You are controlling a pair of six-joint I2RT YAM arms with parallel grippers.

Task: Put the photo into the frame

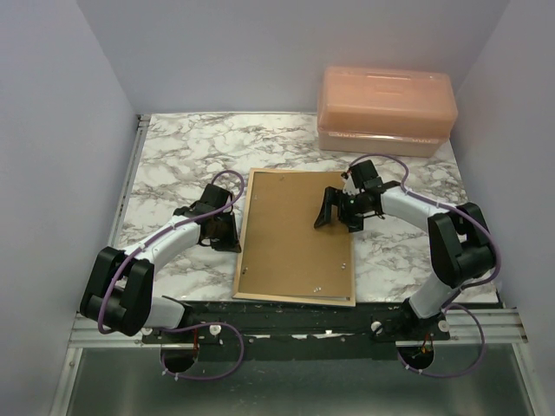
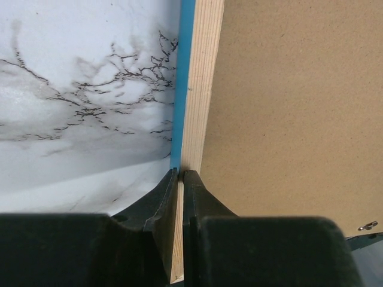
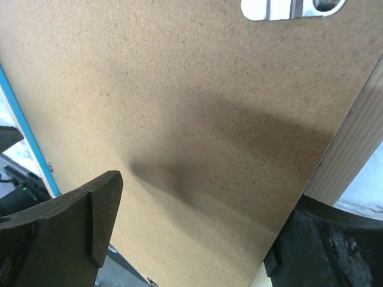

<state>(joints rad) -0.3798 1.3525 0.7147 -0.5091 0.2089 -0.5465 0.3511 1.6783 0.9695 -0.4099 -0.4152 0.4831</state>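
The frame (image 1: 295,299) lies face down on the marble table, pale wood back up, with a thin blue edge (image 2: 184,72) along its wooden rail (image 2: 200,89). A brown hardboard backing sheet (image 1: 290,243) fills its opening. The photo is hidden. My left gripper (image 1: 232,232) is shut on the frame's left rail, its fingertips resting on the wood (image 2: 181,173). My right gripper (image 1: 334,212) hovers over the backing sheet's upper right part. Its fingers stand wide apart (image 3: 200,209) with only the backing sheet (image 3: 197,101) showing between them.
A peach plastic box (image 1: 386,108) stands at the back right of the table. A metal hanger clip (image 3: 287,7) sits on the backing. White walls close in the table on the left, the back and the right. The arm bases sit on the near rail.
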